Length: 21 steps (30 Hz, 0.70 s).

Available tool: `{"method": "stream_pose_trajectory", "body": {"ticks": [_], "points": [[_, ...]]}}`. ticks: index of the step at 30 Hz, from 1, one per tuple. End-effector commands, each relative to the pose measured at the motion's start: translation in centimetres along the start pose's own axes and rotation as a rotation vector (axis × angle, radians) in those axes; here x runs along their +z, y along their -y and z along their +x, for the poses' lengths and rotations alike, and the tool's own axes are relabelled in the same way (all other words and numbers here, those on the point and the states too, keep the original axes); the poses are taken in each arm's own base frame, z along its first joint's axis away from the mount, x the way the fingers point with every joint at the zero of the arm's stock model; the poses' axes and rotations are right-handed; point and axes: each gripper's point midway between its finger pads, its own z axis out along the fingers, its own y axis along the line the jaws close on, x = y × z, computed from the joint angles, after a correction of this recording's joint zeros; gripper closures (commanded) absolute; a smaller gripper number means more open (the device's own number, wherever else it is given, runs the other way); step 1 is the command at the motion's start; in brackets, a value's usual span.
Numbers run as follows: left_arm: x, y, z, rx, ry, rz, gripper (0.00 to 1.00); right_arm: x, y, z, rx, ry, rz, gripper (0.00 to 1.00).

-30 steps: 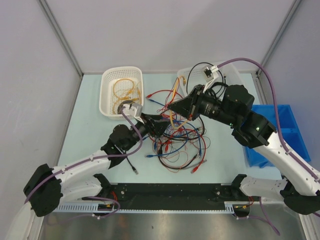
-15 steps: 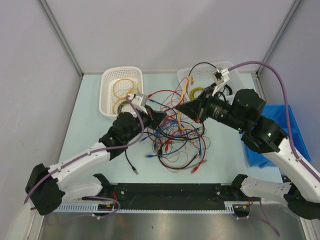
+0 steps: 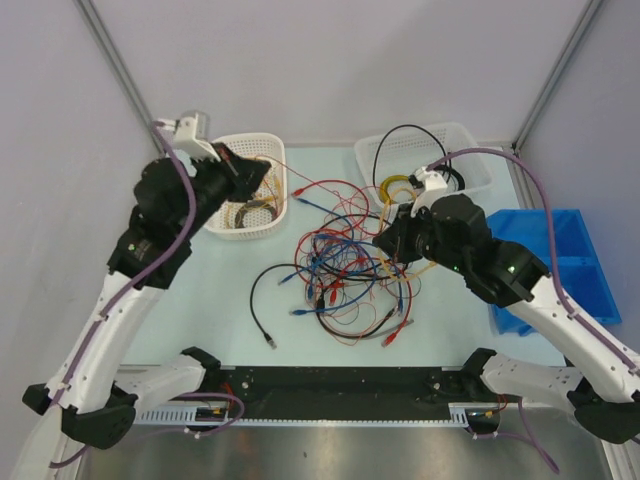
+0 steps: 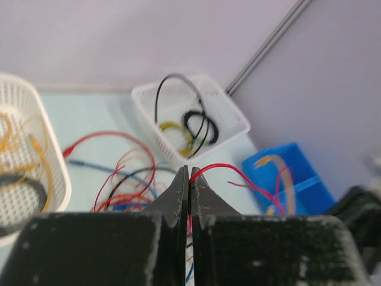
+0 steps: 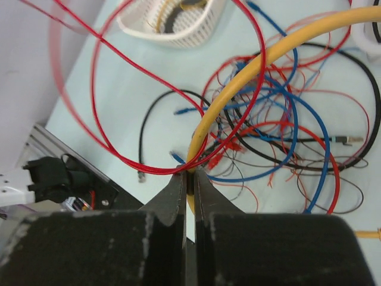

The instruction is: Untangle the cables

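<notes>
The cables [image 3: 350, 275] lie as a tangle of red, blue, black and orange wires in the middle of the table. My left gripper [image 3: 260, 171] is raised over the left basket, shut on a thin red wire [image 4: 229, 168] that stretches back to the tangle. At the tangle's upper right edge my right gripper [image 3: 386, 240] is shut on a thick yellow cable [image 5: 238, 77]. Red wire loops [image 5: 107, 137] cross just ahead of its fingertips.
A white basket [image 3: 282, 205] at the back left holds orange cables. A second white basket [image 3: 440, 128] at the back right holds black and yellow cables. A blue bin [image 3: 570, 260] sits at the right edge. One black cable [image 3: 255, 300] lies loose left of the tangle.
My left gripper shut on the red wire, then rose and swung back-left over the left basket, drawing the wire out. The right gripper dipped toward the tangle, still holding the yellow cable.
</notes>
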Motion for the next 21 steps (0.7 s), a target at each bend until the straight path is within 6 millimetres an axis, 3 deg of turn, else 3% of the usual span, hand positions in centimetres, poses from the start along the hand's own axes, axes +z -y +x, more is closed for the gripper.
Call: {"method": "stream_pose_trajectory", "body": {"ticks": [1, 7, 11, 14, 18, 21], "points": [[-1.1, 2.2, -4.7, 0.001, 0.061, 0.022, 1.0, 0.8, 1.4, 1.2, -0.01, -0.02, 0.052, 1.0], [-2.2, 5.5, -11.3, -0.002, 0.2, 0.078, 1.0, 2.1, 2.4, 4.1, -0.002, -0.107, 0.072, 1.0], [-3.2, 7.4, -16.4, 0.002, 0.306, 0.092, 1.0, 1.6, 2.2, 3.9, -0.001, -0.089, 0.055, 1.0], [-4.3, 8.2, -18.8, -0.002, 0.371, 0.097, 1.0, 0.9, 2.2, 3.6, -0.002, -0.071, 0.05, 1.0], [-5.1, 8.4, -20.5, 0.0, 0.426, 0.085, 1.0, 0.1, 2.7, 4.0, -0.002, -0.071, 0.064, 1.0], [-6.0, 8.7, -22.2, 0.0, 0.479, 0.086, 1.0, -0.3, 4.3, 4.8, 0.012, -0.079, 0.13, 1.0]]}}
